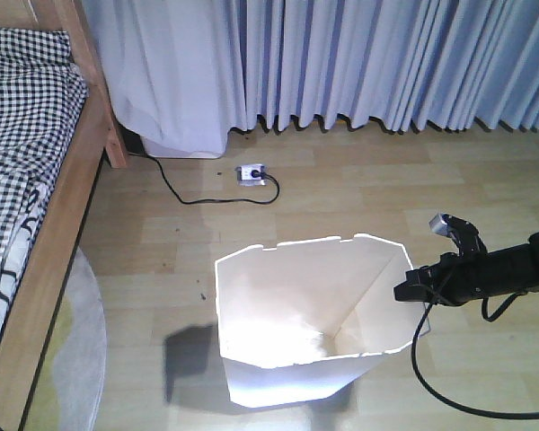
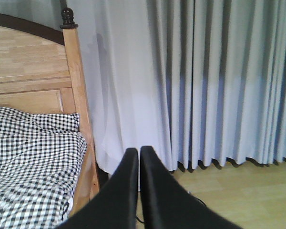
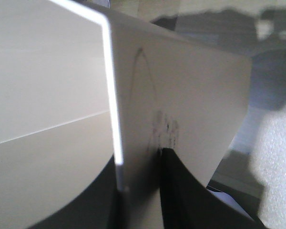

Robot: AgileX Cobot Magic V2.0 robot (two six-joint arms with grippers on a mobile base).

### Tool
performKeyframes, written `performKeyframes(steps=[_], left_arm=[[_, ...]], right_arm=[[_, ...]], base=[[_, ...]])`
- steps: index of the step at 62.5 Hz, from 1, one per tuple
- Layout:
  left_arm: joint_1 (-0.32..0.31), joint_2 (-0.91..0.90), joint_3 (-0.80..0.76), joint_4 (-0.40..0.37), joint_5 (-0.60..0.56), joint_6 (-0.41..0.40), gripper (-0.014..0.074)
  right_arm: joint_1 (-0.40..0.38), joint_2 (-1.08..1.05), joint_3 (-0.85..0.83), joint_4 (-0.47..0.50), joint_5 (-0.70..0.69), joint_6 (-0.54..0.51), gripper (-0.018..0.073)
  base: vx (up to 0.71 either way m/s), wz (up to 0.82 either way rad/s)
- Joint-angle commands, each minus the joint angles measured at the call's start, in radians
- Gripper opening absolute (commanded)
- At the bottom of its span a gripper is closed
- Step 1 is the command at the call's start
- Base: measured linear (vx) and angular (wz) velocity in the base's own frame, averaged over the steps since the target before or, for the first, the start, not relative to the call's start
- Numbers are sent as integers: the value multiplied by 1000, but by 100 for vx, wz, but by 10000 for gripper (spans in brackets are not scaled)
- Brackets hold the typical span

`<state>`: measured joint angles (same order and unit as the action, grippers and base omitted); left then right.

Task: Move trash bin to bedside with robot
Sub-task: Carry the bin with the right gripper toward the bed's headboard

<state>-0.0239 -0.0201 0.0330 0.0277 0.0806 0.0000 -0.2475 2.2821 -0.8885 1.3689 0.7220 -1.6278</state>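
Bin: white plastic trash bin (image 1: 287, 377) with an angular rim and cream interior, held in the air above the pale wood-plank surface (image 1: 359, 206), mouth open upward
Bin's place: right of the bed and apart from it, with bare surface and the bin's own shadow between the two
Bed: light-brown wooden bed frame (image 1: 58, 215) along the left edge, carrying a black-and-white checkered mattress cover (image 1: 18, 117); the left wrist view shows its wooden headboard (image 2: 28, 71) and a post topped by a dark knob
Right arm: slim black robot arm (image 1: 512, 265) reaching in from the right edge, a black cable (image 1: 414, 352) looping below it
Right jaws: clenched on the bin's right-hand wall at the rim; the right wrist view shows the thin wall (image 3: 195, 95) pinched between one dark finger inside and one outside
Left jaws: pressed together, holding nothing, pointed toward the foot of the curtain beside the bed
Curtain: pale lilac-grey pleated curtain (image 1: 359, 63) hanging down to the surface along the far side
Socket: white power strip (image 1: 250, 173) lying near the curtain's hem, well apart from the bin
Mat: translucent round mat (image 1: 81, 359) against the bed frame, left of the bin and not touching it
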Motion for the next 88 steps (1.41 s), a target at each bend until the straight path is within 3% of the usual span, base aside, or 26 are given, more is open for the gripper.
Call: performKeyframes(steps=[1,88], left_arm=[[-3,-7,12,-10,-74,-14,-6],[-3,-7,12,-10,-74,-14,-6]], right_arm=[[0,-71,-12,67,246,4,-2],[0,-71,-12,67,246,3,-2]], base=[[22,8],[19,1]])
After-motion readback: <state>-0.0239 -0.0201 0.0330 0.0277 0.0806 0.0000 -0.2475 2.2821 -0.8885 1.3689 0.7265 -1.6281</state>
